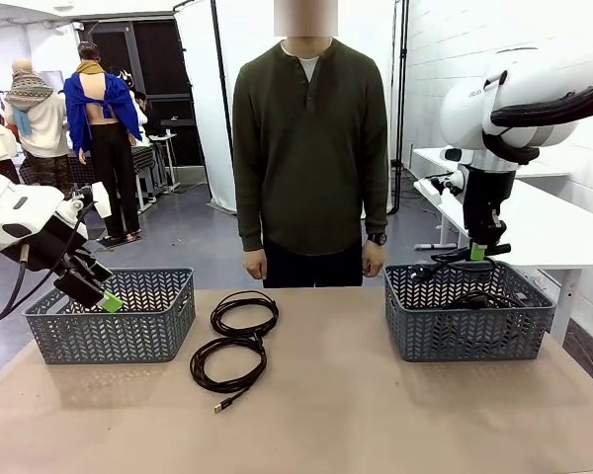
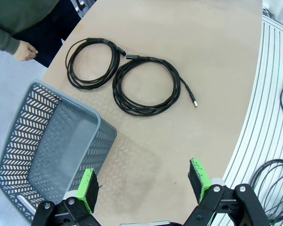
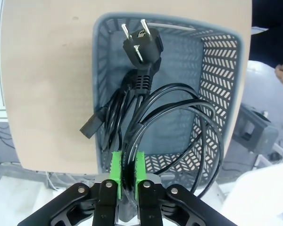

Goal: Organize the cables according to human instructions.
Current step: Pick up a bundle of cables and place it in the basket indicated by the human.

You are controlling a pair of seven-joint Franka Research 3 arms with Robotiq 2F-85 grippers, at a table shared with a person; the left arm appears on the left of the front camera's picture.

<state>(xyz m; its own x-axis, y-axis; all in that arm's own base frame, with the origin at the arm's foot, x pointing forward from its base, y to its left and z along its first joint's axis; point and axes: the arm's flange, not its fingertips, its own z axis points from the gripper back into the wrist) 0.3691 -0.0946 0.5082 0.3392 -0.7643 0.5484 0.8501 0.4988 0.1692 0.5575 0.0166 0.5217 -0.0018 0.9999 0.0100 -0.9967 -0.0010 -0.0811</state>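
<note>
Gripping looped black cable (image 3: 179,89) in right pincer (image 3: 127,165), pointed straight down over lattice basket (image 3: 221,61); holding left pincer (image 2: 141,168) wide, angled over bench (image 2: 179,37) beside second basket (image 2: 19,141)

Front camera faces the person (image 1: 310,148); wrist cameras overlook the table (image 2: 179,56).

Smooth, matt tan on the table (image 1: 376,415), like pressed board. On the table, dull grey moulded plastic with pierced walls in the left basket (image 1: 109,341) and the right basket (image 1: 469,336). Faintly shiny black rubbery sheathing on the coiled cables (image 2: 119,89). Over the table's right end, a power cable (image 3: 179,87) with a semi-gloss black plastic plug (image 3: 142,44) and bright metal pins. Matt green pads (image 3: 116,165) on the right gripper (image 3: 127,160). Behind the table, soft olive knit cloth on the person's shirt (image 1: 311,148).
</note>
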